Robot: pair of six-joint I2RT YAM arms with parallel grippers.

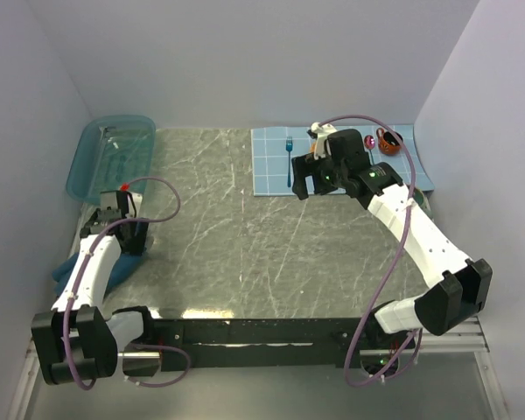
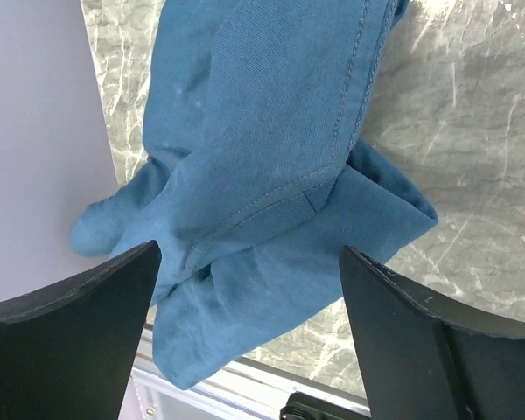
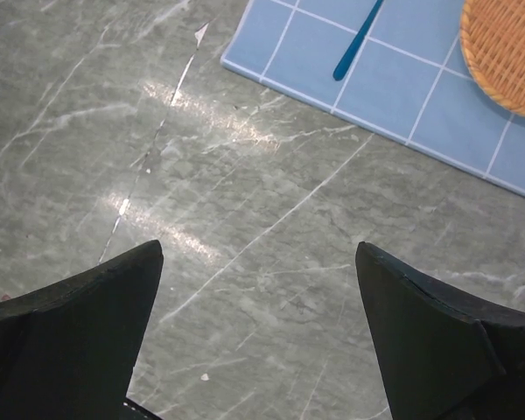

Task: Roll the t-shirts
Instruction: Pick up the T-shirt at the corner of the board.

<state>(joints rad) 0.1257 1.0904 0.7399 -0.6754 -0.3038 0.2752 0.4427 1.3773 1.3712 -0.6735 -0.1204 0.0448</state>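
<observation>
T-shirt (image 2: 271, 157), crumpled, lies at the left edge of the bench (image 3: 87, 105) under the wide left tool (image 2: 249, 258); the right tool (image 3: 258, 254) is wide too, empty.

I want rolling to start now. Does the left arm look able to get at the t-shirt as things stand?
Probably yes. The left pincer hangs open right over the t-shirt, which lies bunched at the left edge of the table, with nothing in between.
</observation>
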